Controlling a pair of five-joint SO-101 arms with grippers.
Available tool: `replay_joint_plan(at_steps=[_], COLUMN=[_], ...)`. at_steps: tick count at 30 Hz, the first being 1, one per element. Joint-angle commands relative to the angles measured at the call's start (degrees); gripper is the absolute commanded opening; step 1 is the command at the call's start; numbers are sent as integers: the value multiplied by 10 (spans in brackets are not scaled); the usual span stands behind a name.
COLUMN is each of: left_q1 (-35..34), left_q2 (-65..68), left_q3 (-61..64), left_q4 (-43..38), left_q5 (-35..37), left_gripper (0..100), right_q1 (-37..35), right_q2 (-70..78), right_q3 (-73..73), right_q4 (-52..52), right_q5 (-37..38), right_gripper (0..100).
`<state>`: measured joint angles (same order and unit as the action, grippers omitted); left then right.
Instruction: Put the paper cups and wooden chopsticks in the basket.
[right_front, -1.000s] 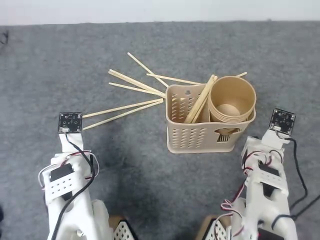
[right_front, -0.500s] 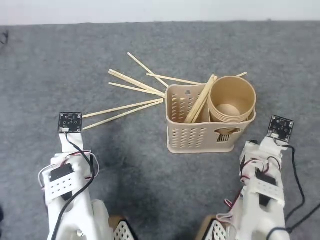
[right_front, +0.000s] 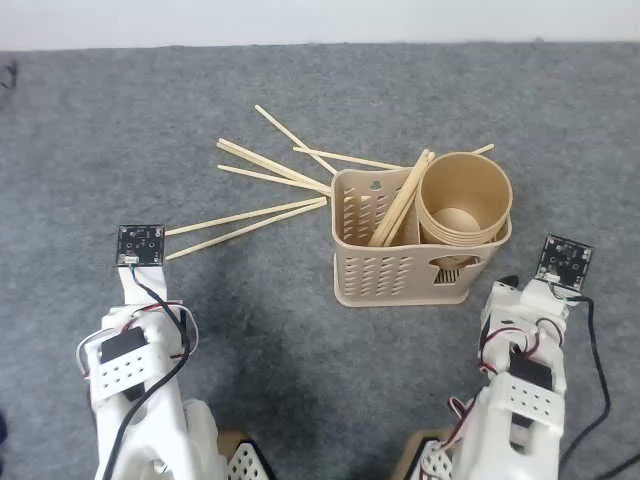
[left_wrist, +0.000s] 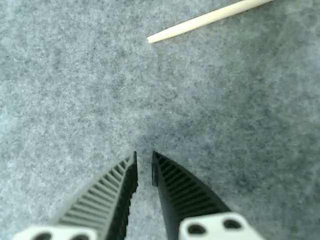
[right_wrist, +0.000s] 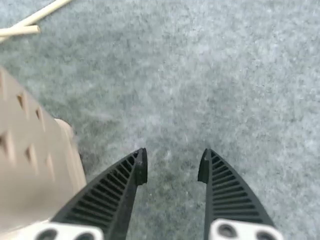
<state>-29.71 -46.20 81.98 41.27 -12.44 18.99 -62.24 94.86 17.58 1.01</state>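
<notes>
Grey felt-like mat (right_front: 150, 120) covers the table from near edge to far edge and from left to right. Its nap is mottled with lighter and darker flecks, and up close in both wrist views it looks fuzzy. A white band (right_front: 320, 20) runs the full width beyond the far edge and meets the mat in a straight line. A small dark object (right_front: 7, 73) at far left is cut by the frame, identity unclear. Left tan patch (right_front: 232, 442) and right tan patch (right_front: 412, 450) sit at the near edge.

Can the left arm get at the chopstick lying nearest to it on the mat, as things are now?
Probably yes: only bare mat lies between the left gripper and that chopstick, so nothing blocks the way.
</notes>
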Motion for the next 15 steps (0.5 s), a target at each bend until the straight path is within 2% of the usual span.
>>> replay_joint_plan(at_steps=[1,15], left_q1=[4,4], left_q2=[-10,-10], left_q3=[-6,-6], left_q4=[-7,-7], left_q5=[2,2], left_gripper=[52,52], right_q1=[-6,-6], right_q2=[-24,-29], right_q3=[12,12], right_q4=[23,26], right_q5=[5,5], right_gripper=[177,177])
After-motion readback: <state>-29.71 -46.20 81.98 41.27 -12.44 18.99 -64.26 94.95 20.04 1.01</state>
